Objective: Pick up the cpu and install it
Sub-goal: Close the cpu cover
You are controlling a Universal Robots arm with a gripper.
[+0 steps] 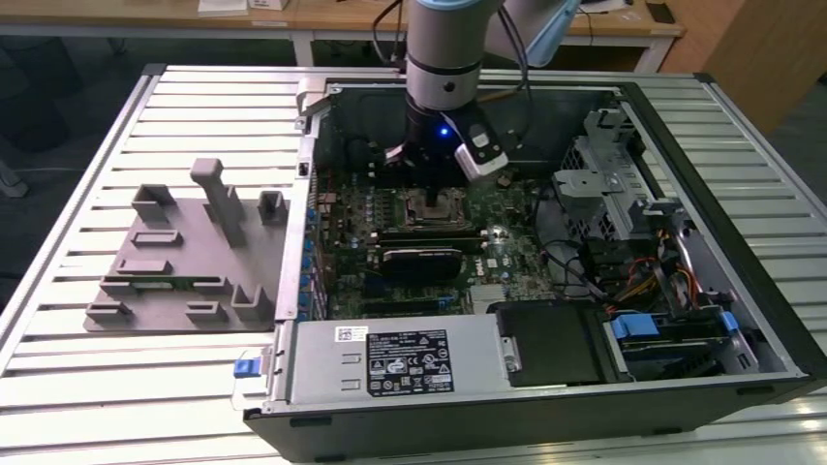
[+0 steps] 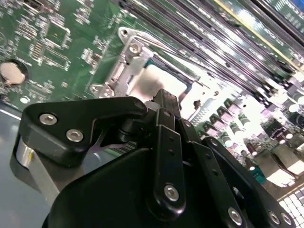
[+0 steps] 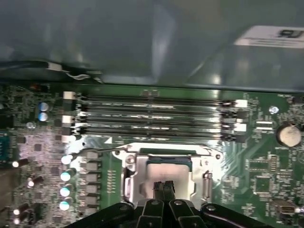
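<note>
As seen in both wrist views, found the gripper [image 3: 164,186] [image 2: 166,99] with fingers [image 3: 158,188] drawn together, tips above the cpu [image 3: 169,166] [image 2: 151,83]. Logged the cpu lying flat inside the socket frame [image 3: 130,176], near the memory slots [image 3: 152,114].

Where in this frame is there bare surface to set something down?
The slatted table is bare around the grey fixture, on the exterior view's left. Inside the case it is crowded, with the gripper over the socket.

No readable text (labels [image 1: 411,361] too small)
</note>
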